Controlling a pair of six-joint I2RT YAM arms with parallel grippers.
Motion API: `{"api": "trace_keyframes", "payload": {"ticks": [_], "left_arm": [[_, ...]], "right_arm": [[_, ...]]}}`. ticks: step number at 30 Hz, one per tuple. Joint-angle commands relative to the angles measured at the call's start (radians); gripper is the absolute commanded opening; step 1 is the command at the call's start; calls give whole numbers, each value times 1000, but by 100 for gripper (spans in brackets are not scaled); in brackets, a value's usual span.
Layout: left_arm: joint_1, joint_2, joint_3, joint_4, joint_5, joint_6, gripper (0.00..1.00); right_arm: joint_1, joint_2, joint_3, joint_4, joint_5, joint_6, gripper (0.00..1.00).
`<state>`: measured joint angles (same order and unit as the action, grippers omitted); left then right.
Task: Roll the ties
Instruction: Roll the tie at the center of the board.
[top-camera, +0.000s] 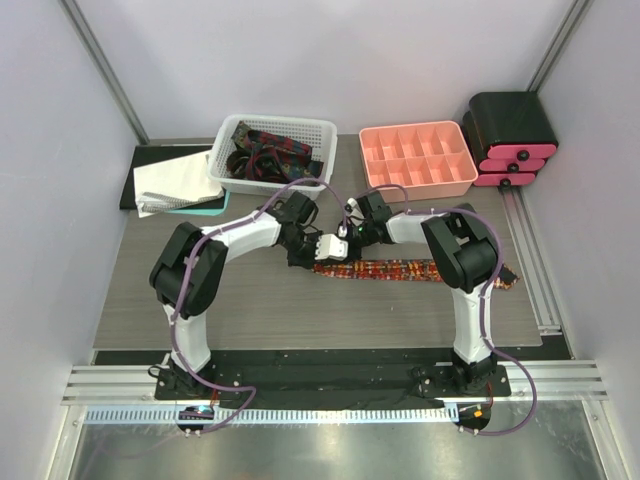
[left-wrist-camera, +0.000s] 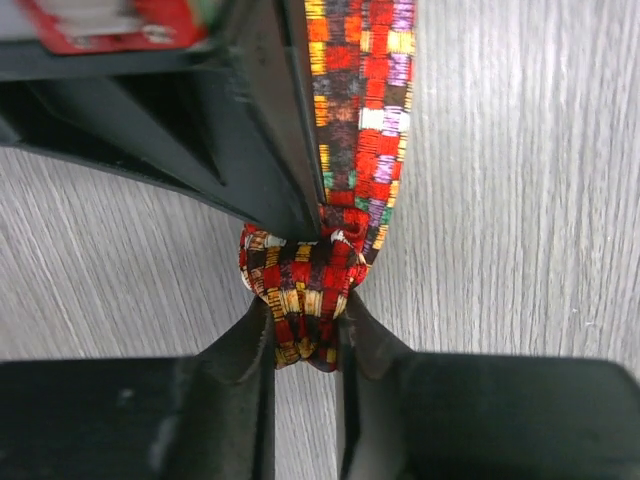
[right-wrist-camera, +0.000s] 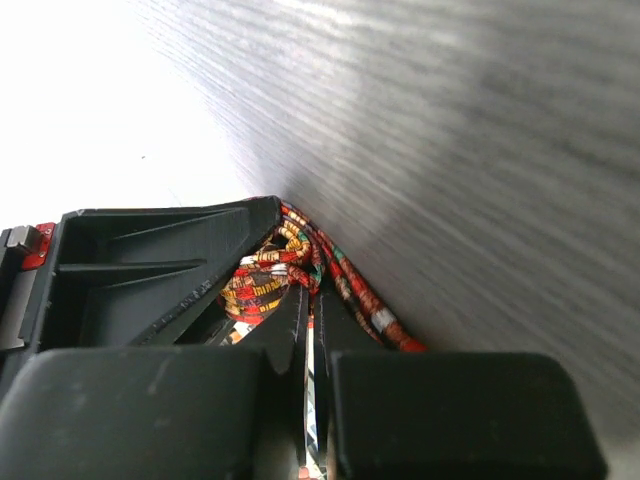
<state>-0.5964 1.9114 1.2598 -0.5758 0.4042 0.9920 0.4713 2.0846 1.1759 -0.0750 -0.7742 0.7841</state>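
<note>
There are two grippers, and one red tie (top-camera: 420, 270) lies flat on the grey wood-grain table (top-camera: 250, 300). The left gripper (left-wrist-camera: 303, 315) is closed on the tie's rolled end (left-wrist-camera: 300, 285), with one finger on each side of the roll. The right gripper (right-wrist-camera: 308, 305) touches the roll from the other side. Its jaws are almost closed and a thin strip of the tie is between them. The rest of the tie runs off to the right. Farther back stand one white basket (top-camera: 275, 122) holding other ties (top-camera: 265, 150), too tangled to count, one pink tray (top-camera: 420, 187), one black box (top-camera: 510, 120) and one white cloth (top-camera: 170, 180). Plain pale walls (top-camera: 350, 60) close in the table.
</note>
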Motion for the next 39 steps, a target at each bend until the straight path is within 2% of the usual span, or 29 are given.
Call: {"api": "trace_keyframes", "payload": {"ticks": [1,4,5,7,8,9,11,14,19,24,27,31,33,35,39], "left_arm": [[-2,-28,-89,19,-68,109,10],[0,-40,-103,17,-59,119,14],[1,-46,-100,13,-53,106,23],[9,-54,-83,2,-21,80,32],[23,-61,-76,-4,-5,59,46],[32,-63,-70,-12,8,51,52],[56,-74,-54,-27,48,37,60],[75,-94,-48,-48,96,33,65],[75,-81,-25,-27,149,-18,67],[66,-37,29,-22,176,-58,63],[64,-34,41,-27,196,-55,57],[46,-34,53,-62,200,-36,38],[40,-34,56,-73,196,-32,38],[41,-26,58,-91,179,-23,43],[38,-18,64,-107,186,-16,40]], "right_arm": [[30,-61,-18,-55,61,7,1],[35,-63,-19,-57,79,4,1],[35,-57,-18,-60,88,-8,1],[32,-26,-15,-83,113,-51,1],[30,-17,-16,-91,133,-58,1],[30,4,-18,-92,139,-62,1],[26,18,-21,-91,156,-74,1],[26,37,-18,-89,158,-80,1],[26,51,-25,-77,158,-89,1],[26,65,-41,-56,147,-83,1],[26,66,-44,-34,138,-72,1],[24,69,-39,0,128,-49,1],[26,77,-36,9,128,-46,1],[26,81,-36,9,125,-48,1],[26,86,-41,20,128,-45,1]]}}
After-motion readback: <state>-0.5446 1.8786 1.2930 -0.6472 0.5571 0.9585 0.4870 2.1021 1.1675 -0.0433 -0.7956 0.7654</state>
